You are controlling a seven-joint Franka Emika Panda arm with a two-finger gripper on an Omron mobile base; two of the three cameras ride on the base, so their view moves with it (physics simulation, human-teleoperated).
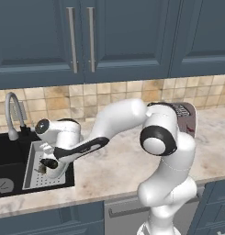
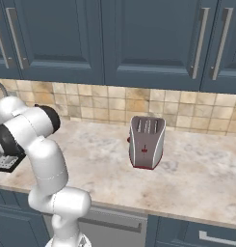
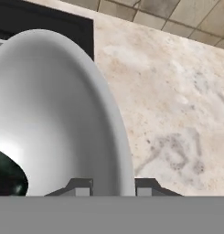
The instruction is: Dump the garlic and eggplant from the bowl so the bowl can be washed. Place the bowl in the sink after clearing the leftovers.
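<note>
The shiny silver bowl stands tilted on edge, its rim running between my fingertips. My gripper is shut on that rim. The dark eggplant lies low inside the bowl at the lower left of the hand view. From the left base view my gripper holds the tilted bowl over the right end of the black sink. A small tan lump, the garlic, sits just left of the bowl over the perforated tray.
A chrome faucet curves up behind the sink. The marble counter spreads to the right of the basin. A silver and red toaster stands on the counter further right, near the tiled wall.
</note>
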